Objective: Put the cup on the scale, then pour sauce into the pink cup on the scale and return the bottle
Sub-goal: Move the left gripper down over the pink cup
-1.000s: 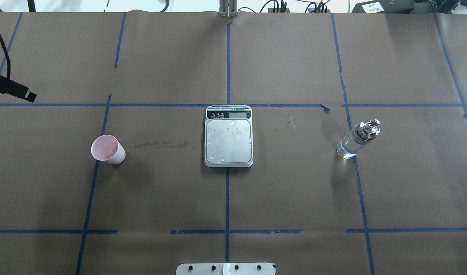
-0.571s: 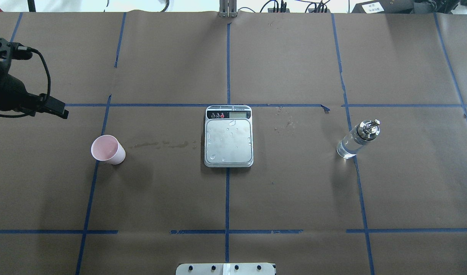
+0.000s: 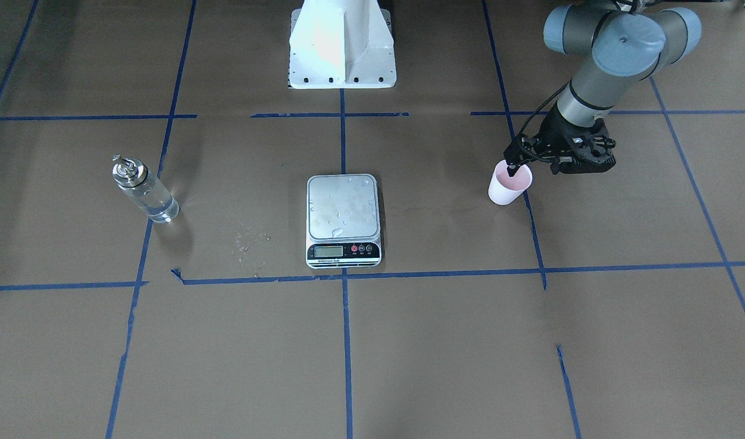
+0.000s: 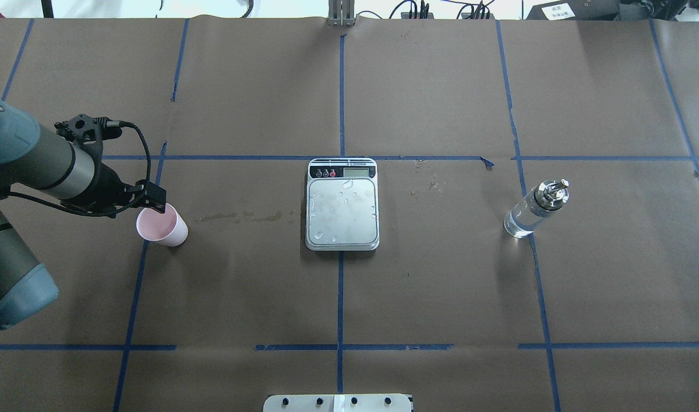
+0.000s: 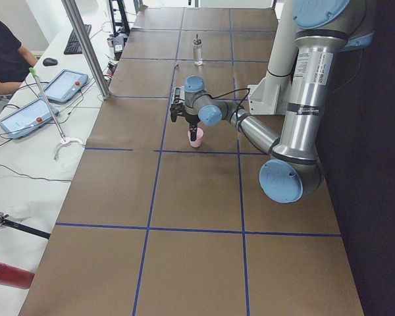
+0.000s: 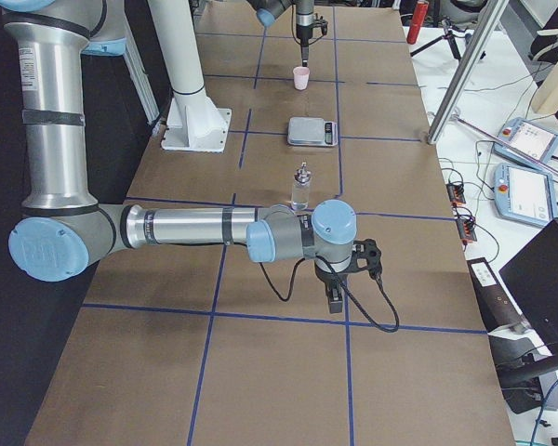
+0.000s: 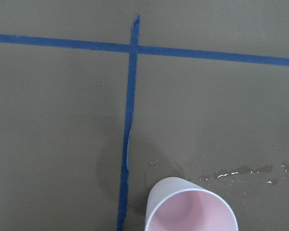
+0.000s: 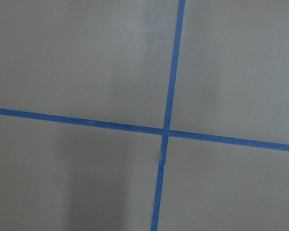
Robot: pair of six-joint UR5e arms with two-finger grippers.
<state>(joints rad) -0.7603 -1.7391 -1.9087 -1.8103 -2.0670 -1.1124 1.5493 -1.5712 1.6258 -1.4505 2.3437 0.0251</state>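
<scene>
1. Scale (image 3: 343, 210): its display (image 3: 328, 250) shows no legible digits, and the print below it is too small to read.
2. White label (image 4: 558, 10) on a black box (image 4: 595, 11) beyond the table's far edge: characters blurred, unreadable.
3. No other text can be read.

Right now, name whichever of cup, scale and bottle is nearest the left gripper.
The pink cup: the left gripper hangs right by its rim, while the scale and the bottle stand far off.

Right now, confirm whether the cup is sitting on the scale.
No, the cup stands on the brown paper, well apart from the scale.
</scene>
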